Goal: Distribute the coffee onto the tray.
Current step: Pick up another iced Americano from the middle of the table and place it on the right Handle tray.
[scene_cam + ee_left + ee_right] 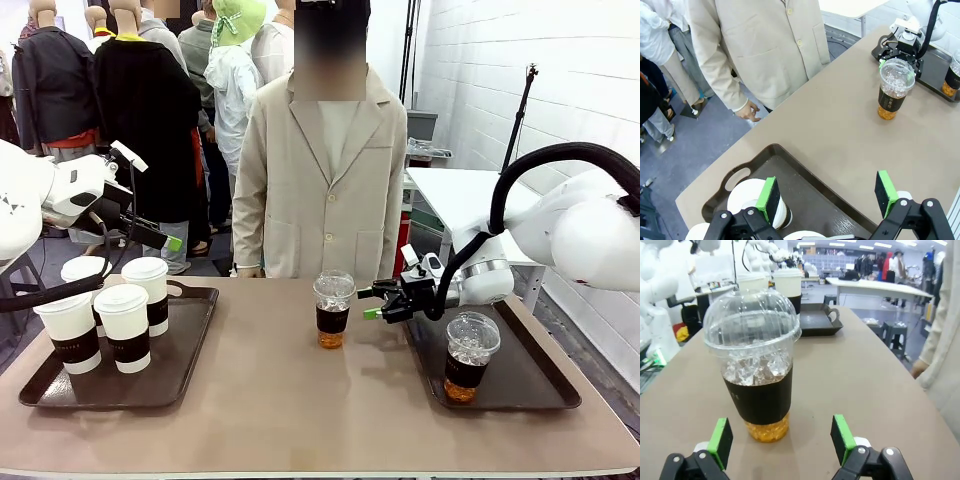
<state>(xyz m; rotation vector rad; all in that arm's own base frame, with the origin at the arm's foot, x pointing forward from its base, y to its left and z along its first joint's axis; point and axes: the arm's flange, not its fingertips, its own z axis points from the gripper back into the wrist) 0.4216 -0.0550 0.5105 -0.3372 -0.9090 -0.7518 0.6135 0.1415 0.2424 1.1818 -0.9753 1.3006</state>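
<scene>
Several white lidded cups [123, 325] with brown sleeves stand on the left dark tray [190, 350]. One clear dome-lidded cup [332, 308] of amber coffee stands on the bare table at the middle. A second clear cup [468, 355] sits on the right tray [530, 370]. My right gripper [378, 300] is open and level with the middle cup, just to its right. In the right wrist view that cup [757, 370] stands ahead of the open gripper [782, 437]. My left gripper [827, 197] hangs open above the left tray [805, 170] and a white cup [747, 197].
A person in a beige jacket stands at the far edge, one hand [747, 110] hanging beside the table. Bare tabletop lies between the two trays. The right tray has free room around its single cup.
</scene>
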